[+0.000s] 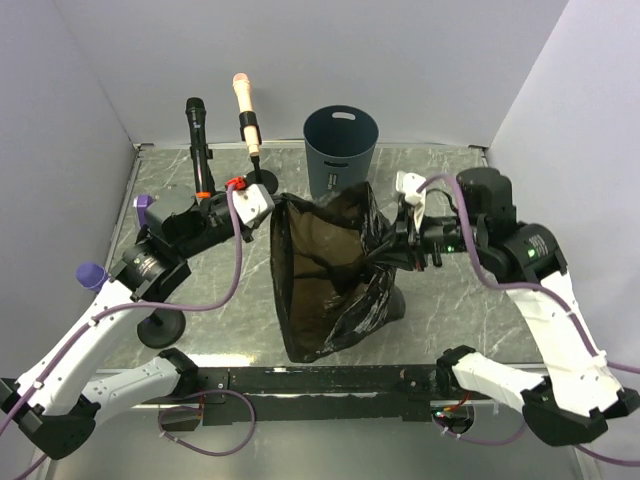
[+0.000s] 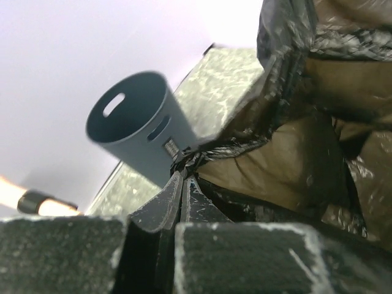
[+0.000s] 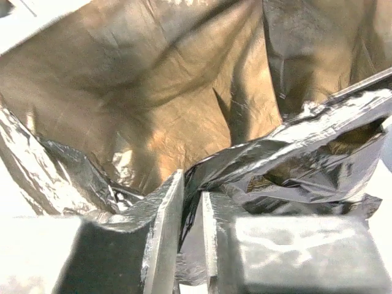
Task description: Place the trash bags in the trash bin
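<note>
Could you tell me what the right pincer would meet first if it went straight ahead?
The black trash bag; its film bunches directly ahead of the right pincer, filling the wrist view.

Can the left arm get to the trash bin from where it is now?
Probably yes: the trash bin stands close behind it, with a clear line from the wrist. But the left fingers are shut on the trash bag, so the bag would drag along.
</note>
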### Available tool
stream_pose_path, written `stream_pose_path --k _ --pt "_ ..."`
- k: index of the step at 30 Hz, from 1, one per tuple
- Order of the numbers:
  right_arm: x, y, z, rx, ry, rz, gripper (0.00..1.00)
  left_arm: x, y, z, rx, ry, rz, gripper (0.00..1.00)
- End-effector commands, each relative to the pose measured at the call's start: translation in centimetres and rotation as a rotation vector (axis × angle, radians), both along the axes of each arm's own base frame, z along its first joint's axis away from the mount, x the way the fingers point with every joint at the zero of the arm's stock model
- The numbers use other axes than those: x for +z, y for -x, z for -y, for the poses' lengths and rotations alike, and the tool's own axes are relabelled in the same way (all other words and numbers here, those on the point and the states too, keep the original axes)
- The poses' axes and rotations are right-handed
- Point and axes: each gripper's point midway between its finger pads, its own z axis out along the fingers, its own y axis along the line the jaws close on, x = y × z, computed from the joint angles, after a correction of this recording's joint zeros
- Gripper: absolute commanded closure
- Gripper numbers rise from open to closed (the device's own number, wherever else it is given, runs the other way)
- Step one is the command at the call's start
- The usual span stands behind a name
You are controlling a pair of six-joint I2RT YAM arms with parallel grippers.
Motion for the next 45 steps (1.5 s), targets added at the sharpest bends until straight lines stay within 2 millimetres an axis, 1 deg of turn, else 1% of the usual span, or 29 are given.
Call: stream_pose_path --k 1,3,5,8,9,10,11,13,14,15,16,17,18,20,21,22,24,27,29,32,35,38,39,41,43,45 --pt "3.2 0.8 -1.2 0.065 -0.072 -0.045 0.67 2.3 -0.5 -1.9 0.091 0.072 0.027 0.99" --pt "4.7 0.1 -1.5 0.055 -0.095 -0.025 0.56 1.8 -0.5 -2.6 0.111 0.063 0.022 0.99" --pt "6.1 -1.2 -1.9 0.024 -0.117 -0.003 0.48 1.0 -0.3 -3.2 0.118 0.05 0.01 0.99" --pt "7.7 -3.2 -2.3 0.001 -0.147 0.037 0.39 -0.3 -0.3 -4.1 0.135 0.028 -0.005 0.99" --pt "7.7 -4.2 -2.3 -0.02 -0.146 0.051 0.38 -1.0 -0.4 -4.5 0.146 0.018 -0.01 0.99" --pt "7.5 -5.9 -2.2 -0.068 -0.138 0.071 0.37 -1.2 -0.4 -4.8 0.147 0.008 -0.004 0.99" --pt "7.4 -7.5 -2.1 -0.114 -0.132 0.091 0.34 -2.0 -0.1 -4.9 0.139 -0.013 -0.008 0.99" --pt "7.0 -10.9 -1.7 -0.177 -0.118 0.114 0.34 -2.9 0.9 -4.9 0.084 -0.048 0.001 0.99" --pt "6.6 -13.0 -1.5 -0.211 -0.094 0.129 0.34 -3.2 1.4 -4.9 0.061 -0.054 -0.006 0.99" --pt "5.8 -15.1 -1.5 -0.239 -0.052 0.136 0.34 -3.6 2.0 -4.8 0.029 -0.063 -0.014 0.99" --pt "5.6 -16.8 -1.4 -0.245 -0.005 0.171 0.34 -4.1 2.6 -4.7 -0.002 -0.076 -0.029 0.99" --pt "4.3 -18.7 -1.5 -0.233 0.068 0.189 0.34 -4.6 3.0 -4.7 -0.025 -0.089 -0.039 0.99" --pt "4.0 -20.3 -1.3 -0.24 0.118 0.206 0.34 -5.1 3.6 -4.7 -0.052 -0.107 -0.05 0.99" --pt "2.8 -23.8 -1.2 -0.263 0.186 0.229 0.34 -6.5 4.5 -4.9 -0.088 -0.15 -0.068 0.99" --pt "2.8 -25.0 -1.3 -0.261 0.201 0.258 0.32 -6.9 4.8 -4.9 -0.101 -0.162 -0.07 0.99" --pt "2.2 -26.4 -1.3 -0.258 0.227 0.282 0.31 -7.2 5.0 -5.1 -0.101 -0.172 -0.076 0.99" --pt "1.0 -28.3 -1.7 -0.246 0.26 0.311 0.3 -7.2 5.3 -5.1 -0.105 -0.169 -0.082 0.99" --pt "-1.7 -30.1 -2.1 -0.229 0.302 0.297 0.29 -7.0 5.4 -5.4 -0.094 -0.16 -0.089 1.0" --pt "-3.9 -30.8 -2.2 -0.227 0.327 0.26 0.29 -6.7 5.5 -5.6 -0.088 -0.156 -0.087 0.99" --pt "-6.0 -32.2 -2.2 -0.253 0.353 0.246 0.3 -5.9 5.2 -5.8 -0.071 -0.126 -0.081 1.0" --pt "-7.7 -32.3 -2.6 -0.215 0.377 0.221 0.34 -5.2 4.9 -6.1 -0.053 -0.093 -0.084 0.99" --pt "-9.6 -32.3 -2.7 -0.181 0.417 0.203 0.4 -4.5 4.6 -6.3 -0.037 -0.068 -0.078 0.99" --pt "-10.2 -32.3 -2.8 -0.168 0.435 0.205 0.43 -3.9 4.4 -6.4 -0.032 -0.052 -0.073 0.99" --pt "-11.1 -32.0 -3.0 -0.143 0.459 0.207 0.47 -2.1 4.0 -6.5 -0.008 0.011 -0.072 0.99" --pt "-11.8 -31.7 -3.1 -0.125 0.472 0.202 0.5 0.9 3.7 -6.5 0.0 0.101 -0.08 0.99" --pt "-12.2 -31.6 -3.1 -0.118 0.482 0.196 0.54 4.4 3.4 -6.8 0.01 0.157 -0.037 0.99"
